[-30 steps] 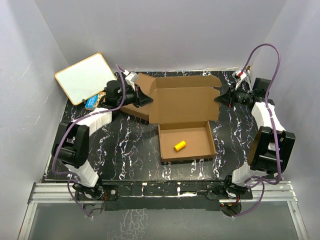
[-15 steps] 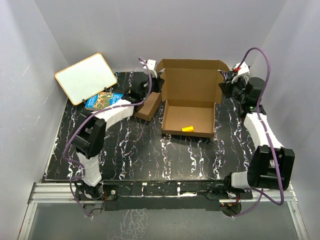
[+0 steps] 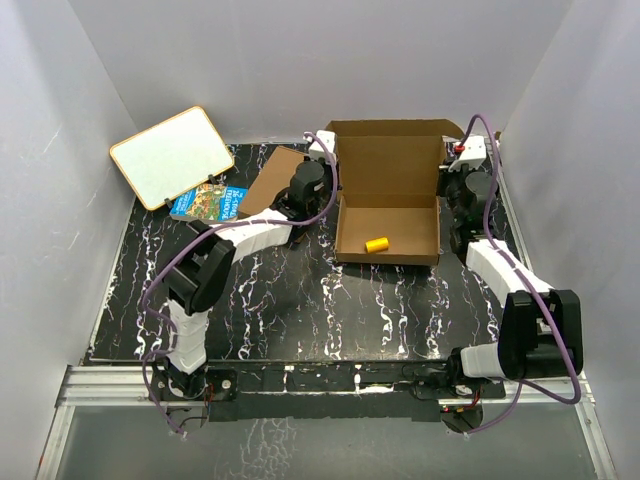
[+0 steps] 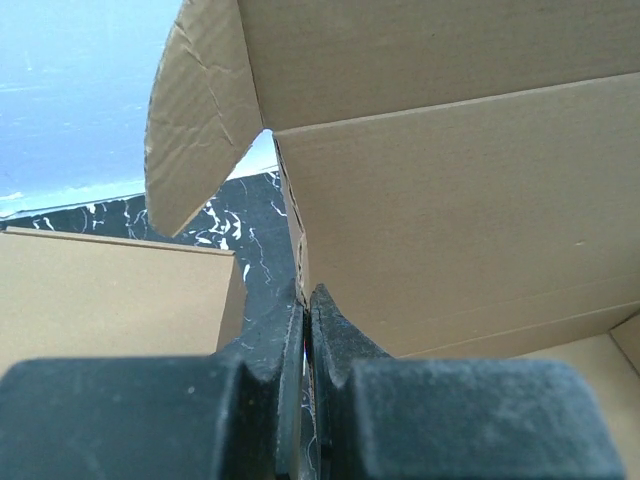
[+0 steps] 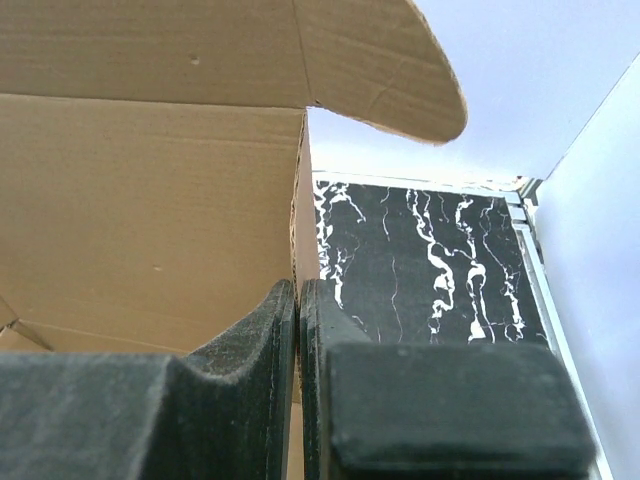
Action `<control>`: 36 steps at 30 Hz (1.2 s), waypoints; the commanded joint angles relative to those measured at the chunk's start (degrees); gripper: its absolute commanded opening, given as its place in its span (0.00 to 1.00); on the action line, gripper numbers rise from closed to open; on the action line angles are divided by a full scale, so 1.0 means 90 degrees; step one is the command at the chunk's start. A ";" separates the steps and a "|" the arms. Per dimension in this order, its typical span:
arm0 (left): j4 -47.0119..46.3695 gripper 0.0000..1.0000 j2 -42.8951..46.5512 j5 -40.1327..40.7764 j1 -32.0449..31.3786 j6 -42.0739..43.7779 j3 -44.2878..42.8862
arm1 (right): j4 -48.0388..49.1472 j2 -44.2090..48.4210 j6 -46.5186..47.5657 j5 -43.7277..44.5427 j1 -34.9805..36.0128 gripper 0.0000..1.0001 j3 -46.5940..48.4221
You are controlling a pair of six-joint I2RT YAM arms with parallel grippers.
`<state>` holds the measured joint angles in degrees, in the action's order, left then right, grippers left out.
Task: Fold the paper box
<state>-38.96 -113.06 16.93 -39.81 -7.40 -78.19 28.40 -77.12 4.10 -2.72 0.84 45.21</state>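
Note:
The paper box (image 3: 388,170) stands open at the back of the table, its lid upright and a rounded flap at each top corner. A small yellow cylinder (image 3: 376,244) lies in its tray. My left gripper (image 3: 334,192) is shut on the box's left side wall; in the left wrist view the gripper (image 4: 306,290) pinches the cardboard edge, with a flap (image 4: 195,110) above. My right gripper (image 3: 447,190) is shut on the right side wall; the right wrist view shows the gripper (image 5: 298,285) clamped on that edge below a flap (image 5: 385,60).
A plain flat brown box (image 3: 272,172) lies just left of the left gripper, also seen as the flat brown box (image 4: 110,290). A blue book (image 3: 208,200) and a whiteboard (image 3: 165,155) sit at the back left. Grey walls close in the back and sides.
The box has shifted toward the back right and its lid has stayed raised. Both grippers moved back with it, holding its sides.

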 commanded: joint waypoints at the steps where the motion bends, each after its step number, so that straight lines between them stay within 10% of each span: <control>1: -0.0448 0.00 -0.0113 -0.0035 -0.0391 0.0146 -0.0402 | 0.1459 -0.0105 -0.0329 0.0508 0.0437 0.08 -0.0082; 36: -0.1060 0.00 0.0586 0.1134 -0.1176 -0.0405 0.1525 | -0.0021 0.1003 -0.0971 0.0674 0.0622 0.09 -0.1508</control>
<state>-51.20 -110.54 30.06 -48.01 -8.19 -66.92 30.00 -70.17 -2.66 9.30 4.58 32.75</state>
